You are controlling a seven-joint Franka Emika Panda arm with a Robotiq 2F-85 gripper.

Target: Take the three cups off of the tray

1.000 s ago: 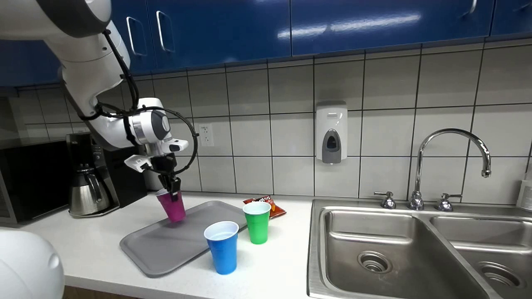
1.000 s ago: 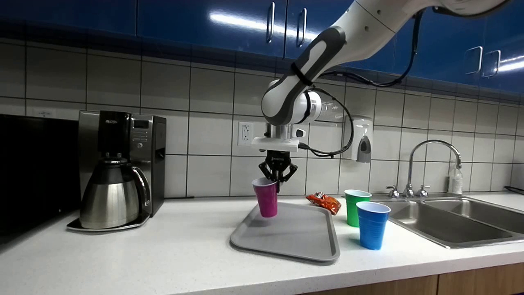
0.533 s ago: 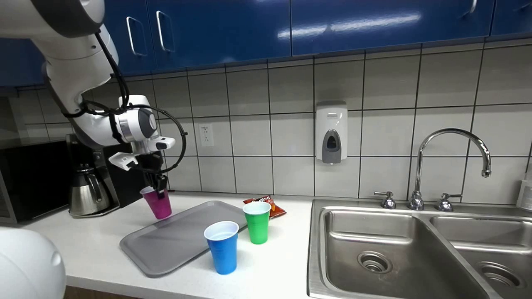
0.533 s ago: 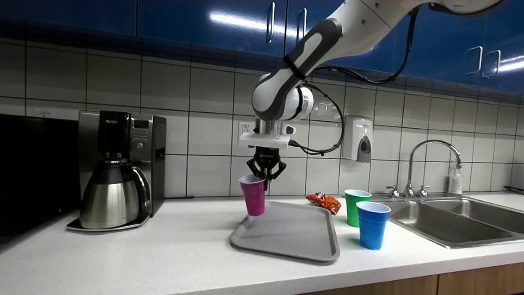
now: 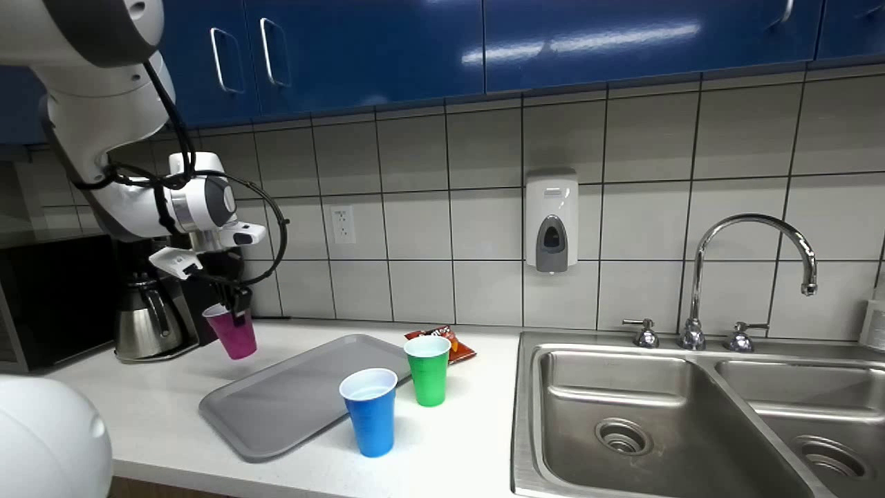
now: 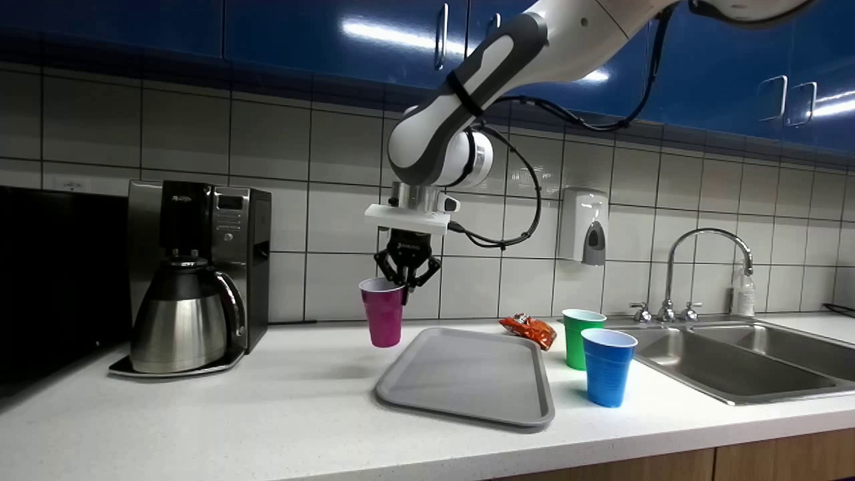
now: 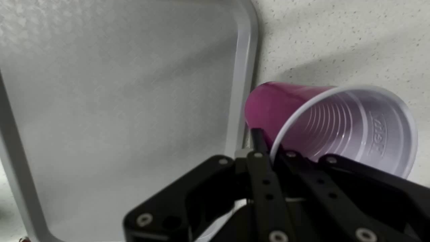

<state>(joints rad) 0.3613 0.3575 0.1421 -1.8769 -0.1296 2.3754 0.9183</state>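
My gripper (image 6: 406, 294) is shut on the wall of the purple cup (image 6: 383, 317), near its rim. It holds the cup slightly tilted in the air above the counter, just past the tray's edge. In the wrist view the rim of the purple cup (image 7: 376, 89) runs between the fingers (image 7: 258, 139), and its open mouth shows. The grey tray (image 6: 467, 381) bears nothing; it also shows in the wrist view (image 7: 117, 101). The green cup (image 5: 427, 373) and the blue cup (image 5: 371, 418) stand upright on the counter beside the tray, on its sink side.
A coffee maker with a steel carafe (image 6: 180, 321) and a black microwave (image 5: 55, 297) stand at the end away from the sink. An orange snack packet (image 6: 531, 331) lies by the tray's back corner. The steel sink (image 5: 622, 394) is set into the white counter (image 6: 267, 414).
My gripper has carried the purple cup from over the tray toward the coffee maker, past the tray's edge. The green cup, blue cup and tray have not moved.
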